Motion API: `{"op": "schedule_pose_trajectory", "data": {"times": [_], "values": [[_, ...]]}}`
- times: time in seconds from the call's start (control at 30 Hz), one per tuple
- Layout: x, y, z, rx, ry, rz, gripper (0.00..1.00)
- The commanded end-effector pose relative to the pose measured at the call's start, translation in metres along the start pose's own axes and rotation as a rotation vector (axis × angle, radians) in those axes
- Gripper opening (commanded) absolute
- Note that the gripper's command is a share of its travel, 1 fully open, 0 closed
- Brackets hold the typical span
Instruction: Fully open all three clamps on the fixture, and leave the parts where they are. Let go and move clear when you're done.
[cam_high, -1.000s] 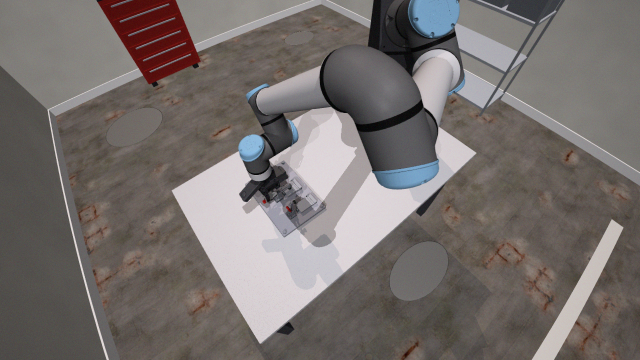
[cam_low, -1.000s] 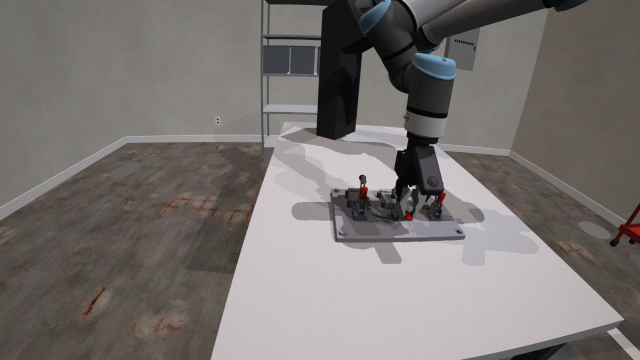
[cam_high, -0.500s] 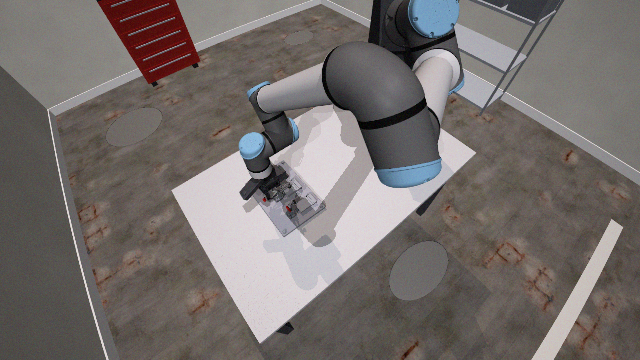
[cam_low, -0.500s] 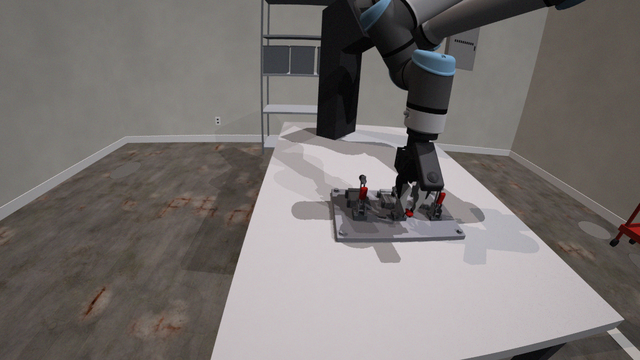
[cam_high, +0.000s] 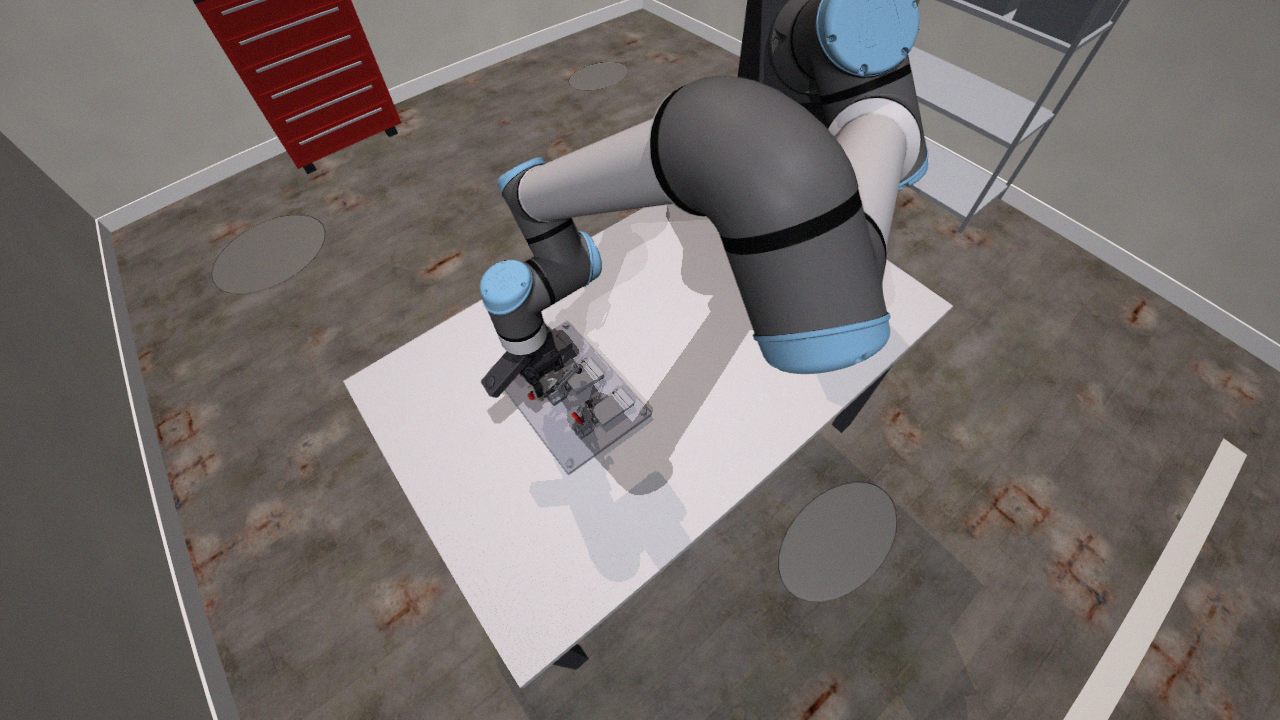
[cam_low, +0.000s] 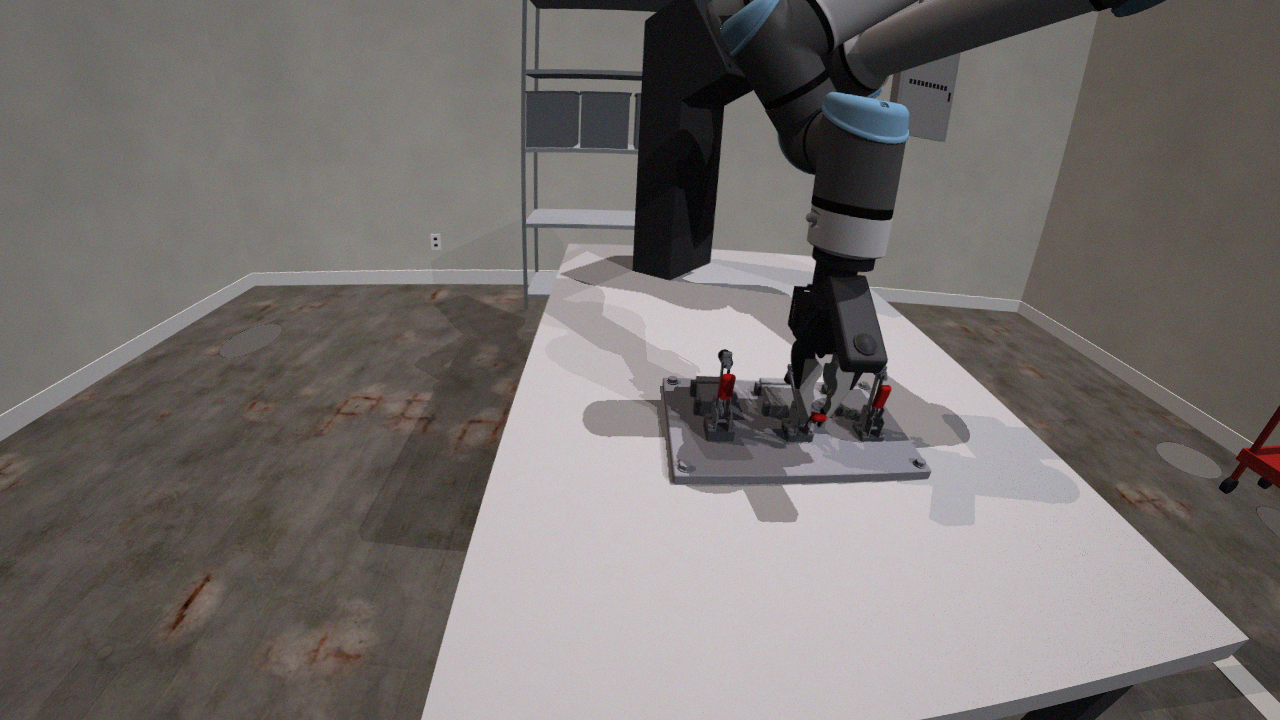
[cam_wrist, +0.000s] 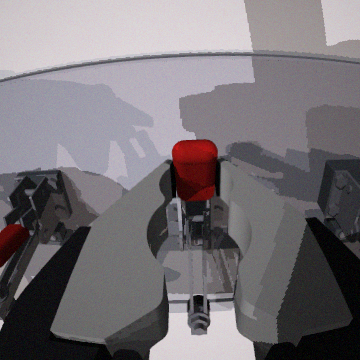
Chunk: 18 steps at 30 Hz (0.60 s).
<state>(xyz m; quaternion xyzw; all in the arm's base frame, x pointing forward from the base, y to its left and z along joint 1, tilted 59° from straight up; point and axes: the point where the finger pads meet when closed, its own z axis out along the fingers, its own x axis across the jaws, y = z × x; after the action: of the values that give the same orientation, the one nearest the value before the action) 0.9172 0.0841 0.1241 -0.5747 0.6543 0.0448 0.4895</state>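
Note:
A grey fixture plate (cam_low: 792, 443) lies on the white table and carries three toggle clamps with red handles. My gripper (cam_low: 816, 410) reaches down over the middle clamp and is shut on its red handle (cam_wrist: 194, 169), which pokes out between the two grey fingertips in the wrist view. The handle leans low toward the plate's front edge in the exterior view (cam_low: 817, 417). The left clamp (cam_low: 723, 392) has its handle upright. The right clamp (cam_low: 877, 410) has its handle tilted up. In the top view the gripper (cam_high: 537, 380) sits over the plate's left end (cam_high: 581, 402).
The arm's black pedestal (cam_low: 673, 143) stands at the table's far end. A metal shelf unit (cam_low: 572, 152) stands behind the table. A red tool cabinet (cam_high: 299, 67) stands by the far wall. Small grey parts sit on the plate behind the clamps (cam_low: 769, 389).

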Motion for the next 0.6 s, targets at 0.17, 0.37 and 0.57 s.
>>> {"op": "schedule_pose_trajectory", "data": {"times": [0.17,0.37,0.57], "values": [[0.0,0.005,-0.005,0.001,0.0,0.0,0.0],[0.0,0.009,-0.007,0.001,0.0,0.0,0.0],[0.0,0.014,-0.009,0.001,0.0,0.0,0.0]]}}
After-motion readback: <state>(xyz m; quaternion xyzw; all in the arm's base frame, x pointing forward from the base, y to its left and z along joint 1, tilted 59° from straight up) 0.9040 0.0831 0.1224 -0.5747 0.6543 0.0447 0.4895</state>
